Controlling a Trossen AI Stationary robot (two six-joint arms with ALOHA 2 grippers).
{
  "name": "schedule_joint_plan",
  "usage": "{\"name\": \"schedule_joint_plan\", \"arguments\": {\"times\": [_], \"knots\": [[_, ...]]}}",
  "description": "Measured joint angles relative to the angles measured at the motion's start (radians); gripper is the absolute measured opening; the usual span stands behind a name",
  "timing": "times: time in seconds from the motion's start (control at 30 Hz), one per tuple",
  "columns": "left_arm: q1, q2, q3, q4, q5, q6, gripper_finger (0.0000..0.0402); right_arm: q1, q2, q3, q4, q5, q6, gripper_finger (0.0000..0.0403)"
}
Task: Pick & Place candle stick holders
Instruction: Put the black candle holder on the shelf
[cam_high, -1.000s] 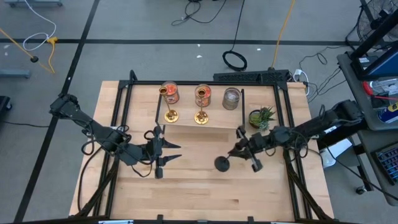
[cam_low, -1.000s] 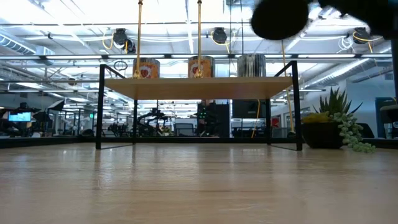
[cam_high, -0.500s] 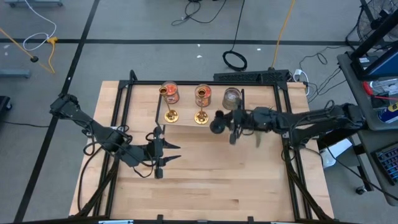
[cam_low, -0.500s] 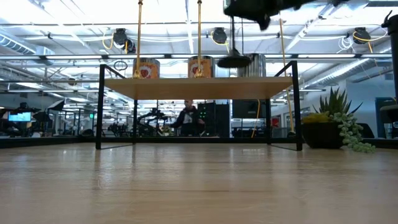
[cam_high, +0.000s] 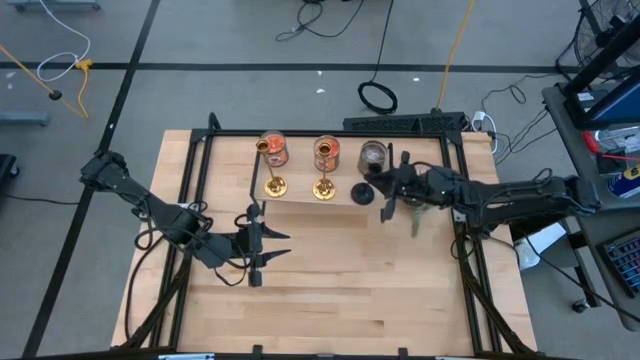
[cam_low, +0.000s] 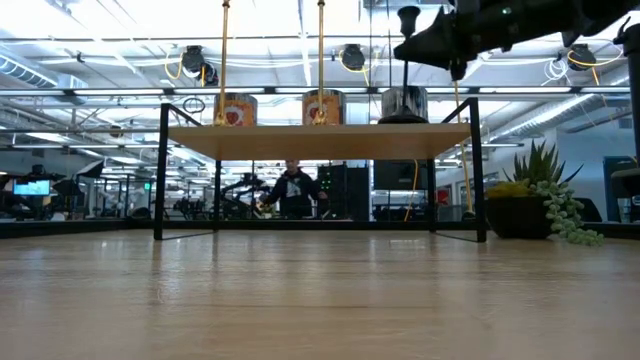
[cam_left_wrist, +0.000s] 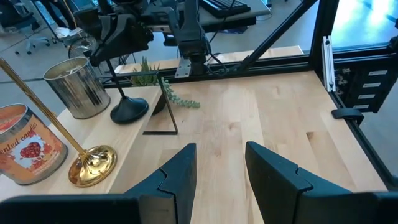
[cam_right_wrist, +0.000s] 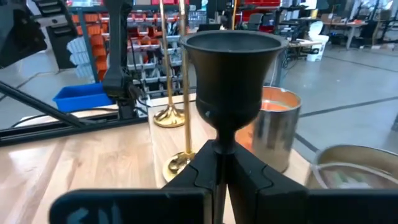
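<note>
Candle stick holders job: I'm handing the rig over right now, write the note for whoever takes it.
Right gripper: shut on the black holder by its stem; base on or just above the raised shelf, in front of the grey jar candle.
Left gripper: open, empty, waiting high over the table's left half.
Done: two gold holders stand on the shelf, each in front of an orange jar candle.
Left: confirm the black holder is seated, release, retract the right arm without hitting the potted plant.
</note>
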Motion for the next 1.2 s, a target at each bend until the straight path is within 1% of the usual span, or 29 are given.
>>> {"name": "schedule_joint_plan", "arguments": {"times": [0.23, 0.43, 0.6, 0.77, 1.0, 1.1, 1.2], "knots": [[0.000, 0.000, 0.000, 0.002, 0.000, 0.000, 0.0145, -0.020, -0.049, -0.032, -0.003, 0.000, 0.002, 0.0015], [0.000, 0.000, 0.000, 0.004, 0.000, -0.001, 0.0145, -0.019, -0.049, -0.033, 0.007, -0.001, -0.025, 0.0016], [0.000, 0.000, 0.000, 0.004, -0.004, -0.003, 0.0145, -0.019, -0.088, -0.026, 0.012, 0.000, -0.020, 0.0017], [0.000, -0.001, 0.000, 0.004, -0.005, -0.003, 0.0145, -0.019, -0.099, -0.027, -0.074, 0.000, 0.019, 0.0017], [0.000, -0.001, 0.000, 0.010, -0.005, -0.002, 0.0145, -0.019, -0.101, -0.025, -0.084, 0.000, 0.018, 0.0018], [0.000, -0.001, 0.000, 0.010, -0.005, -0.003, 0.0145, -0.019, -0.102, -0.025, -0.084, 0.000, -0.002, 0.0025], [0.000, -0.001, 0.000, 0.011, -0.005, -0.002, 0.0145, -0.019, -0.102, -0.025, -0.085, 0.003, -0.005, 0.0042]]}}
